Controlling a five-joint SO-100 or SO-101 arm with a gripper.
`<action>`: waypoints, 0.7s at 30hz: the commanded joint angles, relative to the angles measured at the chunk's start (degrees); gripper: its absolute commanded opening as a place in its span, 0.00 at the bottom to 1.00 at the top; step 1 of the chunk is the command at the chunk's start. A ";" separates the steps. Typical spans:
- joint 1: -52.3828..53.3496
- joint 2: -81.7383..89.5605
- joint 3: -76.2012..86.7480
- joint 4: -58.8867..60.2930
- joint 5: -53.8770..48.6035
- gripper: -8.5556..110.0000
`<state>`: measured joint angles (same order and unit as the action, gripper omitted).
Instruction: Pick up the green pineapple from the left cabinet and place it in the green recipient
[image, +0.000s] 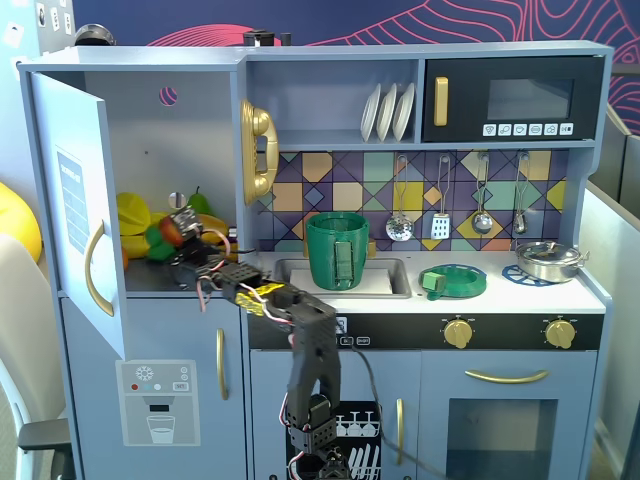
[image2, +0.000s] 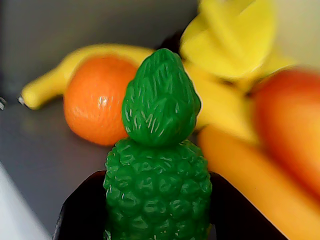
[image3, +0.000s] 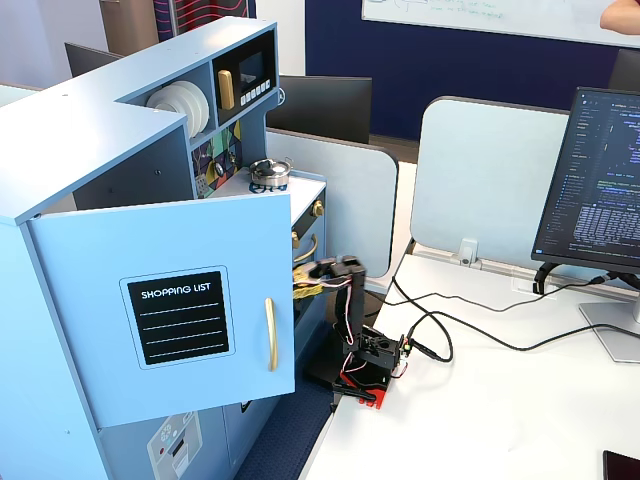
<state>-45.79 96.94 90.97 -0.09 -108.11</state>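
The green pineapple (image2: 157, 185) is held in my gripper inside the left cabinet (image: 150, 130), whose door (image: 75, 200) is swung open. In the wrist view my gripper (image2: 157, 176) has a black jaw pressed against each side of the pineapple's body. In a fixed view my gripper (image: 172, 240) reaches into the cabinet among the fruit, and a bit of green that may be the pineapple (image: 158, 240) shows at its tip. The dark-green recipient (image: 338, 250) stands in the sink to the right. In another fixed view the open door (image3: 170, 300) hides the gripper and the pineapple.
An orange (image2: 95, 100), a banana (image2: 50, 80) and other yellow and orange fruit (image2: 290, 125) crowd the shelf behind the pineapple. A flat green-and-blue dish (image: 455, 280) and a metal pan (image: 550, 260) sit on the counter. A gold phone (image: 258, 150) hangs beside the cabinet.
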 joint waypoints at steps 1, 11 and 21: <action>-1.14 20.57 9.58 0.53 -0.62 0.07; 1.67 51.50 26.02 19.07 0.53 0.07; 18.46 59.50 24.52 27.42 3.69 0.07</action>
<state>-35.07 155.04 118.48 27.16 -106.08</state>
